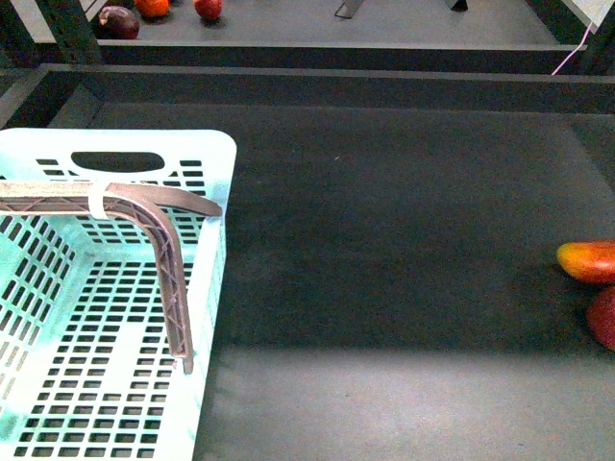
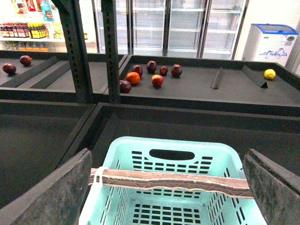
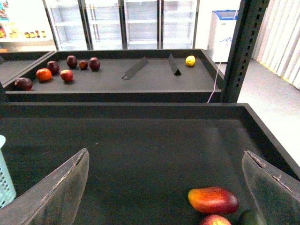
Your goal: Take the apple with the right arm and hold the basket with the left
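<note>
My right gripper (image 3: 165, 154) hangs over the dark shelf (image 3: 140, 150) with its jaws wide apart and empty. The apple (image 3: 214, 220) lies near, just beside the oblong fruit (image 3: 213, 199). I judge it firm, smooth and apt to roll, so I'd clasp its widest middle. My left gripper (image 2: 168, 152) gapes too, its dark grey fingers open above the light, flexible basket (image 1: 144, 137).
</note>
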### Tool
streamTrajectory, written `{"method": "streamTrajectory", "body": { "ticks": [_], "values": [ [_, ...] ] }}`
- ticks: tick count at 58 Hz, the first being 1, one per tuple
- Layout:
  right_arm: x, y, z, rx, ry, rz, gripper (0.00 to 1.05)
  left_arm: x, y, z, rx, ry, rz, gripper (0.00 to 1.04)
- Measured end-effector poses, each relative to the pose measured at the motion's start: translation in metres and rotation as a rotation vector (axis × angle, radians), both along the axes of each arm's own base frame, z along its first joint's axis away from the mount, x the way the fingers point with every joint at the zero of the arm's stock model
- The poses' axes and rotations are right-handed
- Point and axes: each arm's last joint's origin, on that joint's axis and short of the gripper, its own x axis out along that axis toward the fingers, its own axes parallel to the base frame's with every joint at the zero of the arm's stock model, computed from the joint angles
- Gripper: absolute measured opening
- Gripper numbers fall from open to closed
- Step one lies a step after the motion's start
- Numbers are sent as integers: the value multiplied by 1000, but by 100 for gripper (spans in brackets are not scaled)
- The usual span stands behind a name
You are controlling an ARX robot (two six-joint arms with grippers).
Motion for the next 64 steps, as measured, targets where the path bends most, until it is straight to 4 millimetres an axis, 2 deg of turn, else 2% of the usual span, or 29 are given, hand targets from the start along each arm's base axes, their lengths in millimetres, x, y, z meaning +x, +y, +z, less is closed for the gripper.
{"method": "streamTrajectory", "body": {
  "ticks": [32, 35, 37, 40, 46, 52, 57, 64],
  "values": [
    [0, 0, 0, 0, 0, 0, 96, 0, 0, -1, -18, 19, -9, 98],
    [0, 0, 0, 1, 0, 0, 96, 0, -1, -1, -111, 191, -45, 98],
    [0, 0, 0, 1, 0, 1, 96, 1, -1, 0, -233, 353, -44, 98],
    [0, 0, 0, 2, 0, 1, 96, 1, -2, -3, -350, 485, -13, 98],
    [0, 0, 0, 2, 0, 1, 96, 0, -4, -1, -546, 549, 12, 98],
    [0, 0, 0, 2, 0, 1, 96, 2, -5, 7, -818, 576, 18, 98],
    [0, 0, 0, 2, 0, 1, 96, 13, -7, 5, -1015, 630, 81, 98],
    [0, 0, 0, 2, 0, 1, 96, 32, -12, -1, -1160, 669, 164, 98]
  ]
}}
